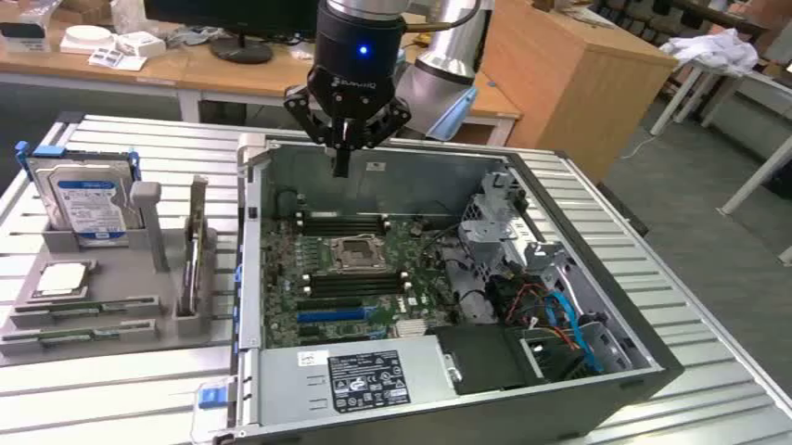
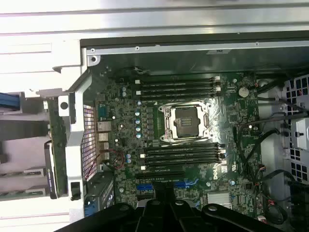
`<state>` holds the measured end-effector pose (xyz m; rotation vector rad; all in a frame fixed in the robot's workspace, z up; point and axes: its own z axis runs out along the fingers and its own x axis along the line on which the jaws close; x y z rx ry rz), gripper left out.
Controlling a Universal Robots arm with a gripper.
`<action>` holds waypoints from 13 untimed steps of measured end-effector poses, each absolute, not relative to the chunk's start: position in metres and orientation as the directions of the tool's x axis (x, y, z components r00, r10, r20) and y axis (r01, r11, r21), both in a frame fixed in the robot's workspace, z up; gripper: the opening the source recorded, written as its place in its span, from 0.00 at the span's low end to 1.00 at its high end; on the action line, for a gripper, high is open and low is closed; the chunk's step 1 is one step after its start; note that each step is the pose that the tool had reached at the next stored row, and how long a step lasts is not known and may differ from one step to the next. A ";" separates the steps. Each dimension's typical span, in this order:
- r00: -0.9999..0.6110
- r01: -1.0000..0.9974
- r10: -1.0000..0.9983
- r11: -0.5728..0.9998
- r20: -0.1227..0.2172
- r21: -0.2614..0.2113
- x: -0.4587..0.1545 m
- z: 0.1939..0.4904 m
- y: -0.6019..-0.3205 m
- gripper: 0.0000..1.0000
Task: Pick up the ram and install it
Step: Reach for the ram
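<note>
Claw [image 1: 340,156] closed, empty, above case [image 1: 251,243] twelve o'clock wall; ram [image 1: 87,304] in tray [image 1: 124,275] at eight o'clock (likely staged for pickup).

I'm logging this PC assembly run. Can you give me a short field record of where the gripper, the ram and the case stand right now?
gripper: shut, holding nothing, hanging over the open computer case
ram: lying in the grey tray, apart from the gripper
tray position: to the exterior view's left of the case
motherboard: exposed inside the case, CPU socket at its middle
task state: ram not yet picked up
</note>
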<state>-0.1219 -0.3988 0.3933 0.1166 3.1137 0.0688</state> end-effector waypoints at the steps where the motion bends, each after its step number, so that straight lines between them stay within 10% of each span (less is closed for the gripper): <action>1: -0.997 0.074 0.075 0.996 -0.023 0.045 -0.122 0.393 -0.399 0.11; 13: -0.997 0.074 0.075 0.996 -0.023 0.045 -0.122 0.393 -0.399 0.11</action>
